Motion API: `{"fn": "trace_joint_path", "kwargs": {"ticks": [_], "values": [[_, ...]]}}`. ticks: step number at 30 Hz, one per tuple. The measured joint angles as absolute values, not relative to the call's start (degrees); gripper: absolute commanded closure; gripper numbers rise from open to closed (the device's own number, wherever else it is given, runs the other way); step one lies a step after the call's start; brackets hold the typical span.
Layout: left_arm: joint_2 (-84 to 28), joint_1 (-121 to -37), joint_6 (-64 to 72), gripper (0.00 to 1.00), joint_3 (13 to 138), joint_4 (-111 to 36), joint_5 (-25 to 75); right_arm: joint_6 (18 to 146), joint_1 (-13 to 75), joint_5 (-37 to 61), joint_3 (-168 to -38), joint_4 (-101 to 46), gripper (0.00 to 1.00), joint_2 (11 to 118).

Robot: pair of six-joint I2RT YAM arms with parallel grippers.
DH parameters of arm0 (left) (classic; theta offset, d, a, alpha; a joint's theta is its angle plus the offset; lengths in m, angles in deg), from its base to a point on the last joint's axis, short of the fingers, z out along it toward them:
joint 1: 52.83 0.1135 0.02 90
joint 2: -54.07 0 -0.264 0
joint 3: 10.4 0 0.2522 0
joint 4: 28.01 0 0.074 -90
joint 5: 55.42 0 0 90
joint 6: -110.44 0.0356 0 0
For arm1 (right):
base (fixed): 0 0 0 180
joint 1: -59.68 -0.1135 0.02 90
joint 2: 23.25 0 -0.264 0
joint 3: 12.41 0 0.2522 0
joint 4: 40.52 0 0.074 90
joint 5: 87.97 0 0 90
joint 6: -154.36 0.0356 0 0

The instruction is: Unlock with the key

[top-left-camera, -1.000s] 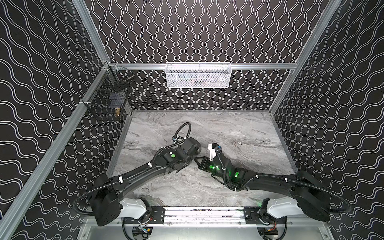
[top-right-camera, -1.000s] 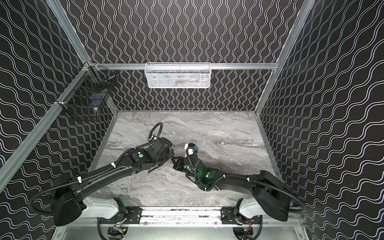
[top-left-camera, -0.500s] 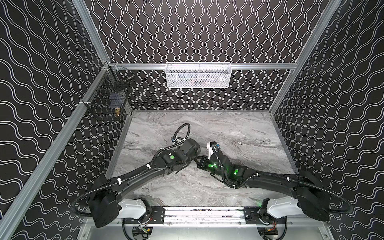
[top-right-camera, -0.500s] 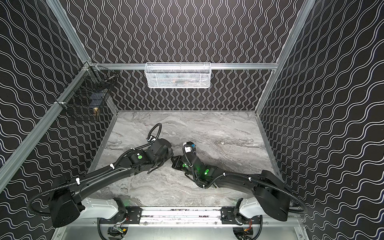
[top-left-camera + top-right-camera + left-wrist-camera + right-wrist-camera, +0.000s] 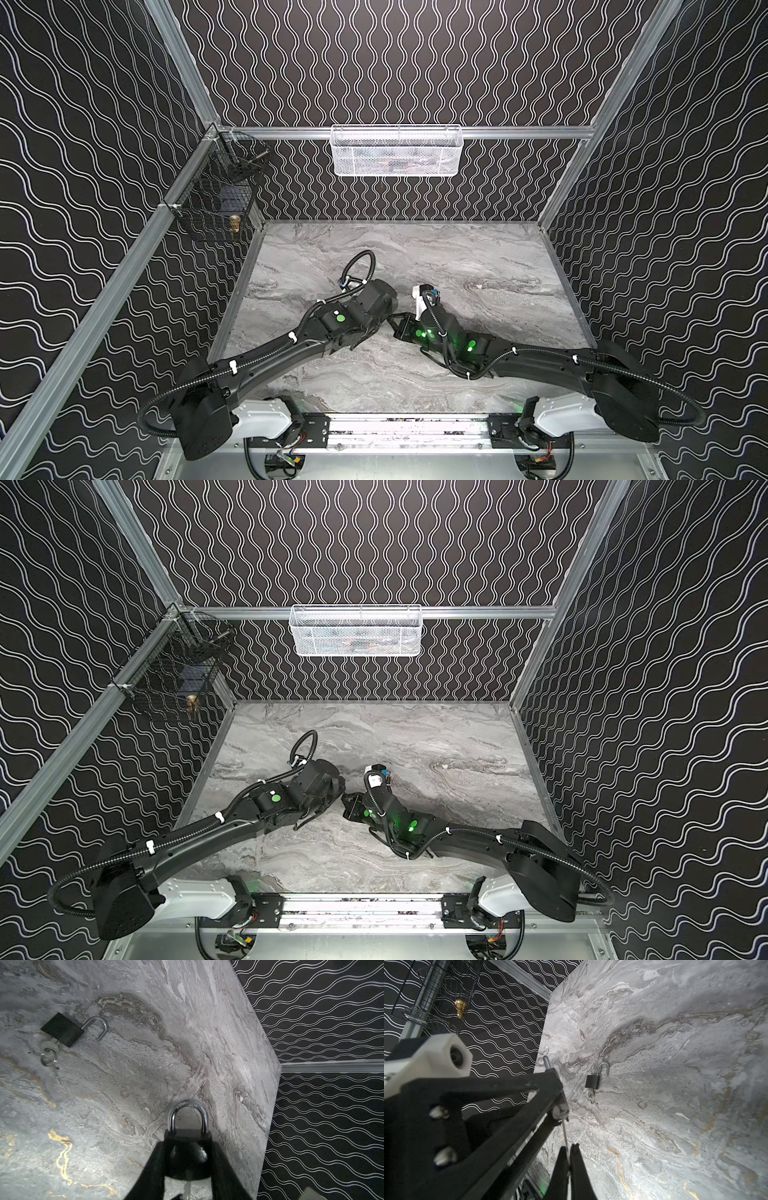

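Padlock (image 5: 188,1153), black with its shackle (image 5: 188,1112) closed, is clamped between the left gripper's (image 5: 188,1144) jaws above the middle of the marble table (image 5: 145,1064). The key (image 5: 564,1132) meets its underside, pinched by the closed right gripper (image 5: 569,1148). A second padlock (image 5: 62,1031) lies well apart on the table, its shackle open.

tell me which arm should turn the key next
Right: the right claw is shut on the key, whose blade meets the base of the padlock. The left claw only clamps its body.

Top views overlook the table (image 5: 478,257); wrist cameras view it closely.
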State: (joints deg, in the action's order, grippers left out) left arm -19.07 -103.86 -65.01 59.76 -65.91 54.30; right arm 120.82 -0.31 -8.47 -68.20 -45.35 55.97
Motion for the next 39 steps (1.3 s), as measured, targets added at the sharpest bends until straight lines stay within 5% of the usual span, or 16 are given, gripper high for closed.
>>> {"fn": "trace_joint_path", "kwargs": {"ticks": [39], "values": [[-17.0,-103.8,-68.0,1.00,57.8,-66.2,54.5,113.7,-1.1,-8.2,-69.1,-45.5,1.00,57.2]]}}
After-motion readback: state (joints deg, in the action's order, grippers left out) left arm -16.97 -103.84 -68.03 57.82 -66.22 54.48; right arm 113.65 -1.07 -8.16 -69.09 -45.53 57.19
